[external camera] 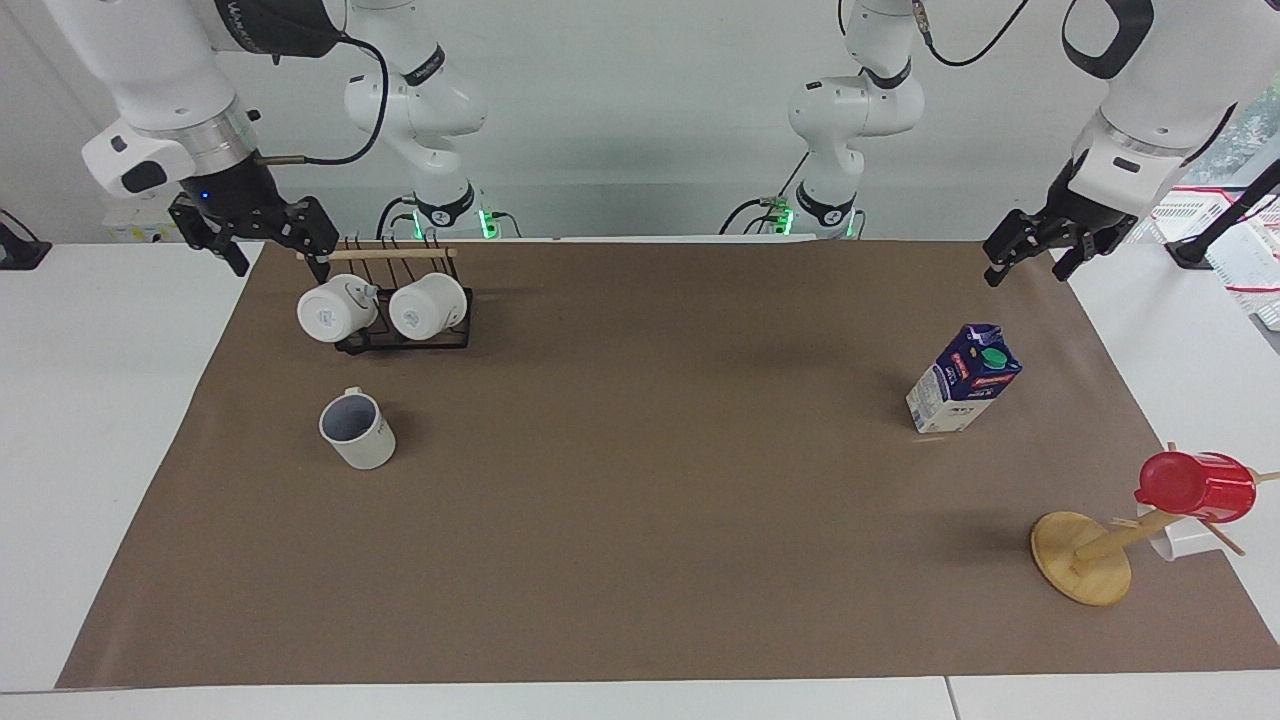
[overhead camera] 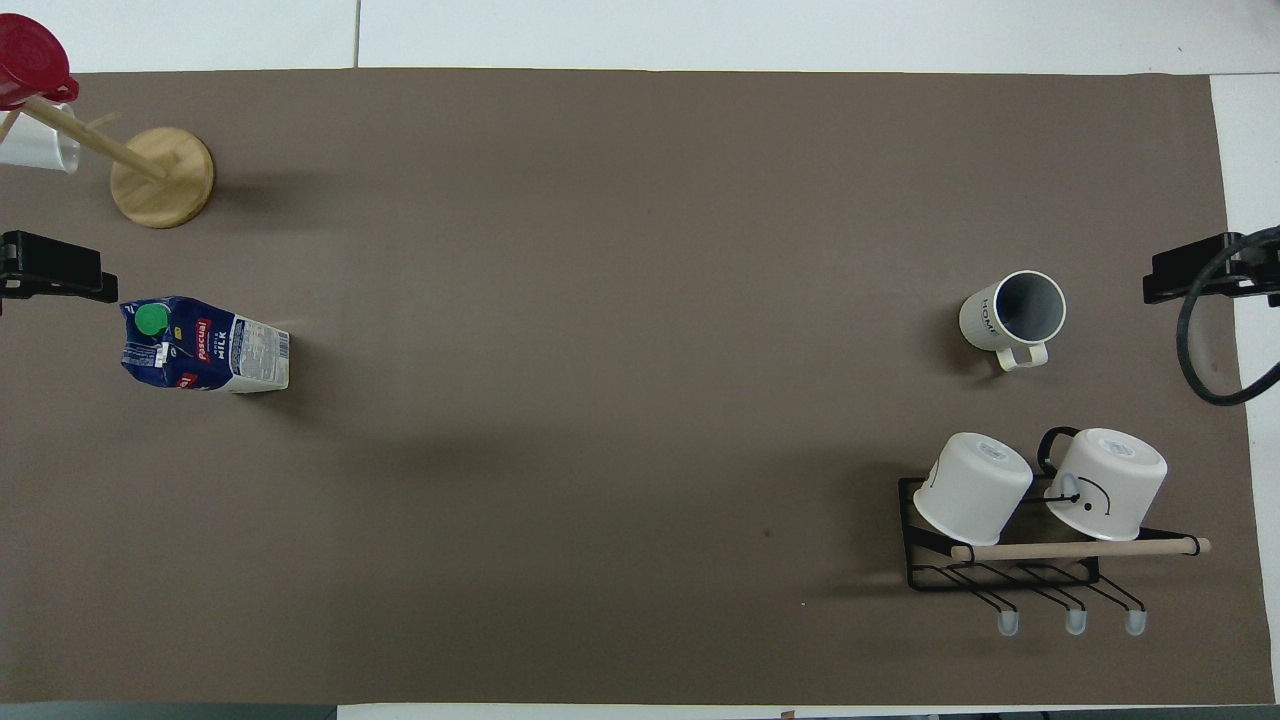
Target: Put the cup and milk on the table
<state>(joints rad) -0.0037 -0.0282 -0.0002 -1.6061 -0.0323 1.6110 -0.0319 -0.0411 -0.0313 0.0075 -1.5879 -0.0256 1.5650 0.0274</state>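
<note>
The cup (external camera: 357, 430) stands upright on the table (external camera: 640, 520) just in front of a black rack (external camera: 405, 335); rigid and light, it is best pinched across its rim or handle. The milk (external camera: 962, 379), upright toward the left arm's end, is judged thin-walled and best gripped gently across its flat sides. The right gripper (external camera: 268, 240) and left gripper (external camera: 1035, 250) are held raised, fingers apart and empty.

White worktop (external camera: 110, 420) runs wall to wall, seams showing near its edge farthest from the robots; a brown paper sheet (external camera: 640, 500) covers most of it, lying flat; plain pale wall (external camera: 640, 130) at the robots' end; light is even and diffuse, soft shadows only; at the left arm's end a patch of green foliage (external camera: 1255, 115) shows as if through a window, with a white basket (external camera: 1200, 215) and a black stand (external camera: 1215, 235) below it; at the right arm's end a small black object (external camera: 20, 250) sits on the worktop.
</note>
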